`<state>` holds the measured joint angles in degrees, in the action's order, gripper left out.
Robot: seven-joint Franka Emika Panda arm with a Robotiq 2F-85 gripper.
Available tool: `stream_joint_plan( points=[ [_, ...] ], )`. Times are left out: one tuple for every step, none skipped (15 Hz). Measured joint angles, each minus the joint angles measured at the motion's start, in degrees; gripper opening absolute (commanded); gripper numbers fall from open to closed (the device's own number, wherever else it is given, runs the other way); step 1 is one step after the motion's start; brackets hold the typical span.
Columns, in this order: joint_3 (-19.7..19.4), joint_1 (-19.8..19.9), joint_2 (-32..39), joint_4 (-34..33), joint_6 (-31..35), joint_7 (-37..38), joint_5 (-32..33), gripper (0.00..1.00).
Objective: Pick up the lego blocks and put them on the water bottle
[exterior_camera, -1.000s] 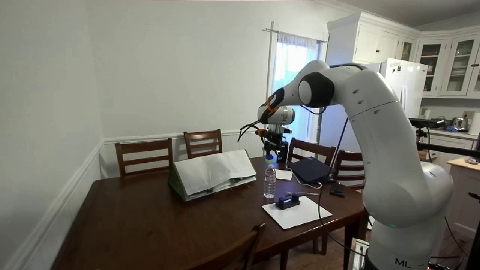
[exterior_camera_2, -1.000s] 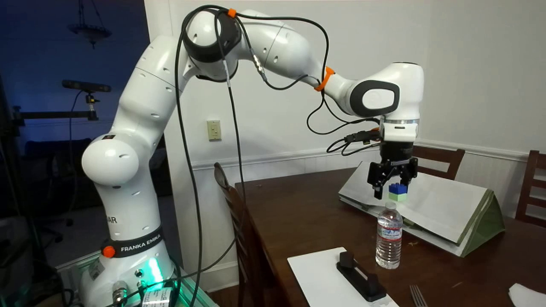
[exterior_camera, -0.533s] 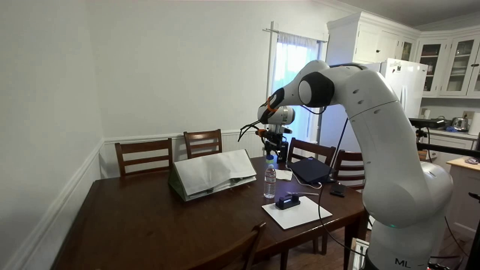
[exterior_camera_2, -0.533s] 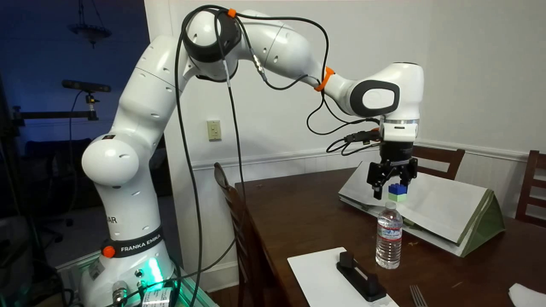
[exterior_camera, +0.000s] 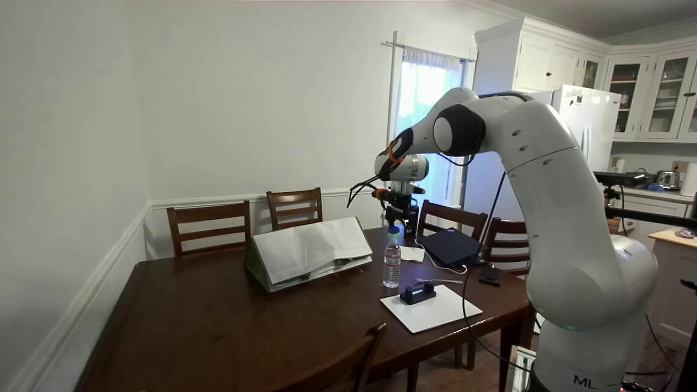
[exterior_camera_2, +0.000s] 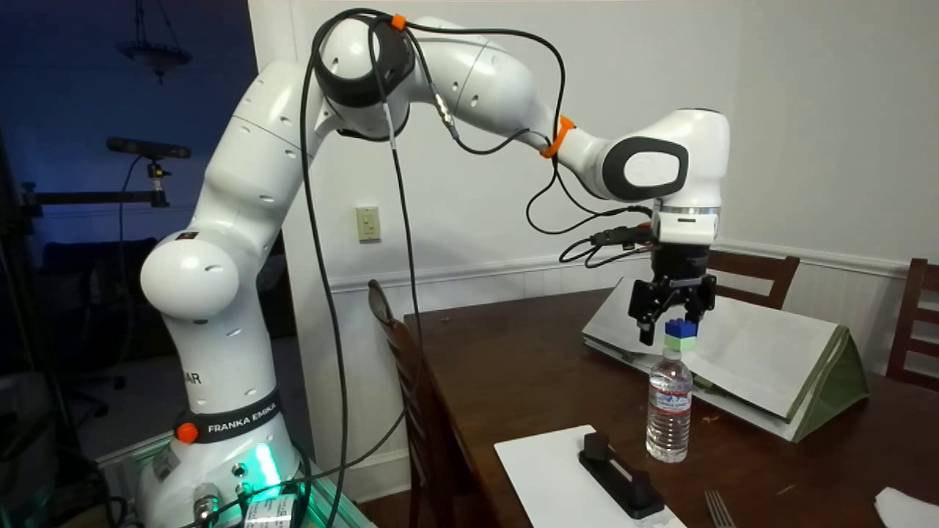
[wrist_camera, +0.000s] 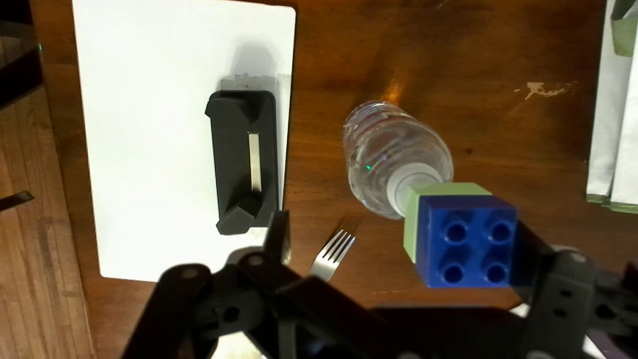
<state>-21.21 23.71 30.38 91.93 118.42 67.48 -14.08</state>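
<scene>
My gripper (exterior_camera_2: 669, 328) is spread wide. The blue Lego block (wrist_camera: 467, 242) sits on the green block (exterior_camera_2: 680, 342) over the water bottle (exterior_camera_2: 669, 411); I can't tell if touching.

Glossy plastic water bottle (exterior_camera_2: 669, 414), smooth plastic lego blocks (wrist_camera: 461, 234), wooden table (exterior_camera: 218, 316), shiny metal fork (wrist_camera: 333, 254)

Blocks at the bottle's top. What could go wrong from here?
Tipping: the lego blocks look wider than the top of the water bottle, and whether they rest fully on it is unclear; off-centre, they may fall.
Snagging: the gripper is open, but one finger looks against or close to the blocks; backing away could drag them off.
Toppling: the bottle is slim and upright; a sideways bump might knock it over.
</scene>
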Motion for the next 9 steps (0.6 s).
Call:
stream_joint_plan(
  points=[
    [0.0, -0.04, 0.0, 0.07, -0.01, 0.0, 0.28, 1.0],
    [0.0, -0.09, 0.0, 0.15, -0.01, 0.0, 0.54, 1.0],
    [0.0, -0.14, 0.0, 0.23, -0.01, 0.0, 0.82, 1.0],
    [0.0, -0.2, 0.0, 0.3, -0.01, 0.0, 0.99, 1.0],
    [0.0, -0.26, 0.0, 0.39, -0.01, 0.0, 1.13, 1.0],
    [0.0, -0.33, 0.0, 0.5, -0.01, 0.0, 1.31, 1.0],
    [0.0, -0.43, 0.0, 0.64, -0.01, 0.0, 1.5, 1.0],
    [0.0, -0.52, 0.0, 0.78, -0.01, 0.0, 1.71, 1.0],
    [0.0, -0.62, 0.0, 0.91, -0.01, 0.0, 1.93, 1.0]
  ],
)
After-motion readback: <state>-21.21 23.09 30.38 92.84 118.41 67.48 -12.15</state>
